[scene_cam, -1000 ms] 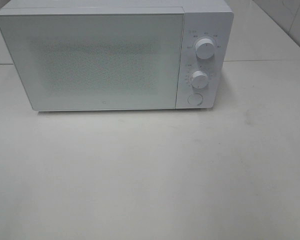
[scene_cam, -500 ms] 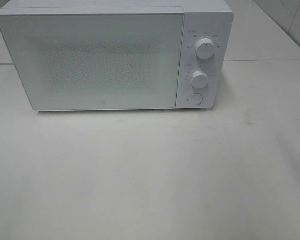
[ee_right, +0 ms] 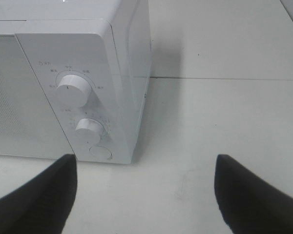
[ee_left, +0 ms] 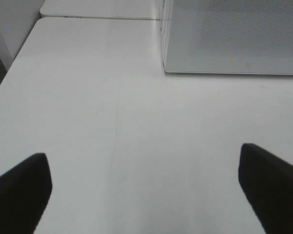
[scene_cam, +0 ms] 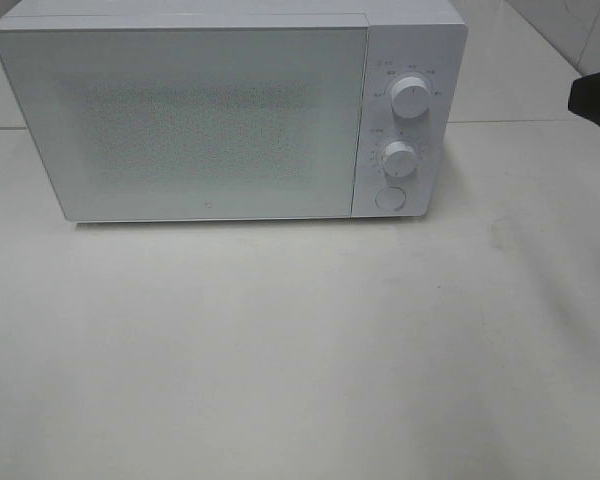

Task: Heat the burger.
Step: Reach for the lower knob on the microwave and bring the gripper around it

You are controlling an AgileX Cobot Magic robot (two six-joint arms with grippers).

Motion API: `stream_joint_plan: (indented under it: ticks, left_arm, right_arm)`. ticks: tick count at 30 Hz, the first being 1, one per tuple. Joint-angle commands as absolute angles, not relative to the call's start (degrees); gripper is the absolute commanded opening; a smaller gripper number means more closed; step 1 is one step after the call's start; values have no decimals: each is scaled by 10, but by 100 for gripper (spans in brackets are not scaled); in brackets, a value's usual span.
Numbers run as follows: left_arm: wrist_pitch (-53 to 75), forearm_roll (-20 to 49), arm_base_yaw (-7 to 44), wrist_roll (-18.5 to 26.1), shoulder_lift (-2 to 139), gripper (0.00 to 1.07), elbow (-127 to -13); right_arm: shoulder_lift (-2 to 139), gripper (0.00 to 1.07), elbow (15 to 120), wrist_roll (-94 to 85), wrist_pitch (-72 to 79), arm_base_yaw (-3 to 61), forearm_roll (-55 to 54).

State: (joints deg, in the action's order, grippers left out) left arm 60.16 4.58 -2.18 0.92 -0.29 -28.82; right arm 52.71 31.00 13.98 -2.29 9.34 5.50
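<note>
A dark part of the right arm (scene_cam: 598, 95) had come into the exterior view at the worktop's right edge, where half a second earlier there was only bare surface; nothing else had shifted. The white microwave (scene_cam: 230, 120) stood toward the far edge of the worktop (scene_cam: 300, 350), its door (scene_cam: 180, 120) shut, with an upper knob (scene_cam: 411, 97), a lower knob (scene_cam: 399, 158) and a round button (scene_cam: 388, 198) down its right panel. The left fingers (ee_left: 19, 195) were spread wide above bare worktop in front of the door's left corner, toward the worktop's left edge, with nothing between them. The right fingers (ee_right: 256, 200) were also wide and empty, above the worktop to the right of the knob panel. The burger showed in none of the views, so where it lay could not be told.
</note>
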Motion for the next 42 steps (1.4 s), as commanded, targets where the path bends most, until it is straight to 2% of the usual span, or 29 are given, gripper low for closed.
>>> stream_joint_plan:
  ticks: [1, 5, 13, 19, 26, 29, 31, 35, 37, 40, 42]
  left_arm:
    - [595, 44, -23, 10, -17, 96, -286]
    - [595, 44, -23, 10, -17, 96, -286]
    - [595, 44, -23, 10, -17, 96, -286]
    - [595, 44, -23, 10, -17, 96, -286]
    - [595, 44, -23, 10, -17, 96, -286]
    - [595, 44, -23, 10, -17, 96, -286]
    - [595, 44, -23, 10, -17, 96, -286]
    - [595, 44, -23, 10, -17, 96, -286]
    - [595, 44, -23, 10, -17, 96, -286]
    - [595, 44, -23, 10, -17, 96, -286]
    - [595, 44, -23, 10, -17, 96, -286]
  right_arm:
    - [561, 75, 314, 139, 40, 89, 59]
    - [587, 75, 314, 139, 70, 89, 58]
    - [646, 75, 250, 117, 242, 89, 43]
    - [697, 75, 194, 53, 359, 91, -38]
    - [735, 75, 167, 24, 423, 103, -97]
    - [753, 75, 162, -11, 453, 139, -135]
    - [790, 75, 162, -63, 497, 203, -193]
    - [816, 75, 162, -95, 536, 245, -244]
    - [849, 75, 162, -116, 575, 290, -301]
    - [859, 75, 162, -119, 589, 304, -319]
    - [894, 75, 163, -119, 636, 354, -379]
